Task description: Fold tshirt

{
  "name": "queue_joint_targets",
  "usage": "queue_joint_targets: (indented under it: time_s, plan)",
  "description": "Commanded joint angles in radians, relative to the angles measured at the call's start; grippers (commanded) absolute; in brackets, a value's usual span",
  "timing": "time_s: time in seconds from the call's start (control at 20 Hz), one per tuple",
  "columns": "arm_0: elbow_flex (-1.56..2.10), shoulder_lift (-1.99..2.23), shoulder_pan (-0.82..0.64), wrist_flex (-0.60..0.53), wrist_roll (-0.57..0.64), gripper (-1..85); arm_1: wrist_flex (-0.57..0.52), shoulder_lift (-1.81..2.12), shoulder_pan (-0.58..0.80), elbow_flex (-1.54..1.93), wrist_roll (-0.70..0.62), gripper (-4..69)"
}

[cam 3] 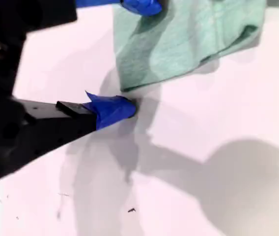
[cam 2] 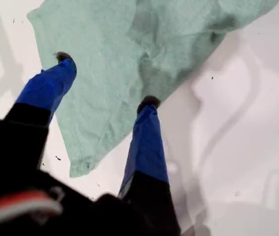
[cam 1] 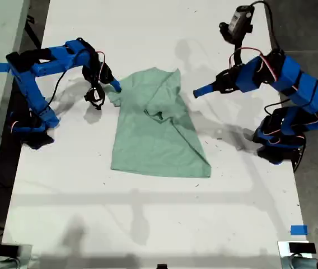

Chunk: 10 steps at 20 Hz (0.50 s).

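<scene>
Now my first gripper (cam 2: pixel 105 81) is wide open over the tshirt (cam 1: pixel 158 126) edge, ready to pinch; my second gripper (cam 3: pixel 137 54) gapes beside it.

The tshirt (cam 1: pixel 159 131) lies on the table (cam 1: pixel 148 213) between my two arms. One edge of it sits between the parted fingers of my second gripper (cam 3: pixel 137 55). Another edge lies just beyond the spread fingertips of my first gripper (cam 2: pixel 106 78).
</scene>
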Motion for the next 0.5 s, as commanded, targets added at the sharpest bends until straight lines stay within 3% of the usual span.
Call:
queue_joint_targets:
  time_s: [0.0, 0.05, 0.45]
  plan:
    - [-0.103, -0.064, -0.012, 0.014, 0.023, 9.7, -0.034, 0.06, -0.009, 0.006, 0.008, 29.2]
    - [-0.117, -0.081, -0.011, 0.02, 0.031, 3.1, -0.034, 0.069, -0.009, 0.015, 0.009, 29.2]
    - [0.008, 0.414, -0.069, 0.08, 0.026, 0.1, -0.038, 0.126, -0.008, 0.107, 0.031, 29.4]
